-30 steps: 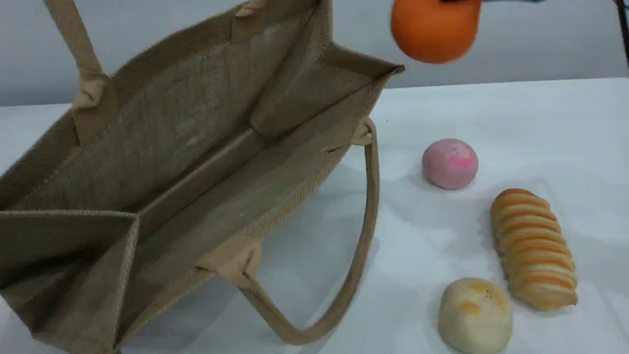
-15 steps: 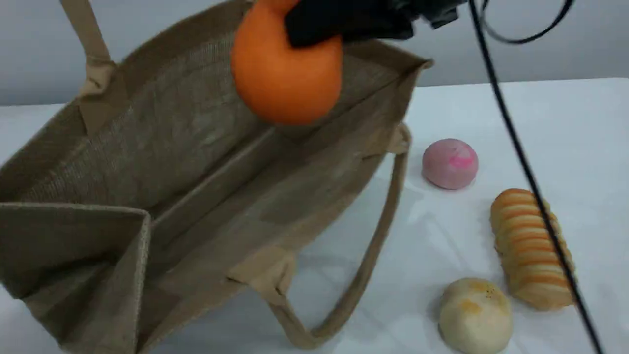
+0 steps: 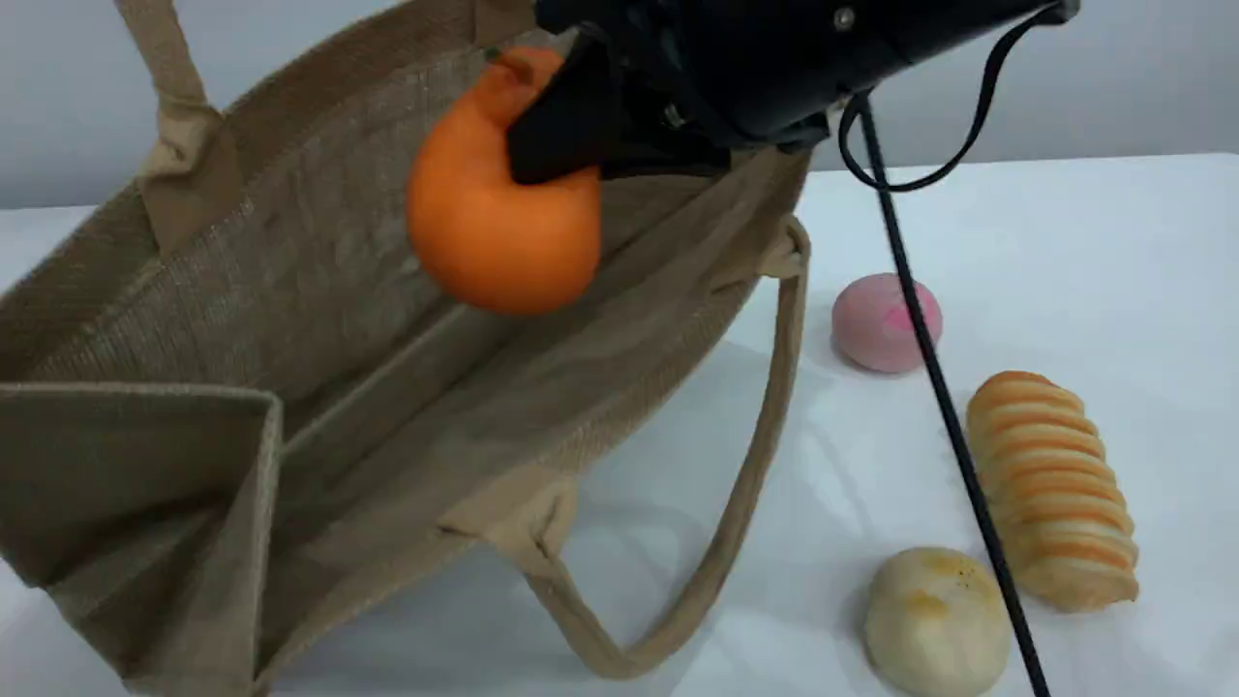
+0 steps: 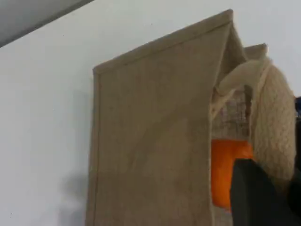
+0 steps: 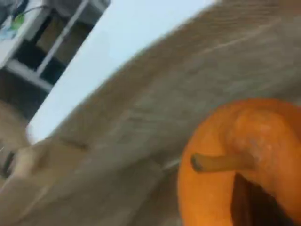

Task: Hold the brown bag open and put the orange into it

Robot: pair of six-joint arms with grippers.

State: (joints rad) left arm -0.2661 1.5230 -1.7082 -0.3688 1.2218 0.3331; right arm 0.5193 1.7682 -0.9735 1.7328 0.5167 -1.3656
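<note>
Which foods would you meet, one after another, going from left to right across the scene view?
orange → pink ball → pale bun → striped roll

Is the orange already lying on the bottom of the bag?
No, the orange hangs from the right gripper over the open bag.

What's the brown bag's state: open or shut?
Open. The brown bag gapes wide, its bare floor visible; the orange hangs at its mouth.
</note>
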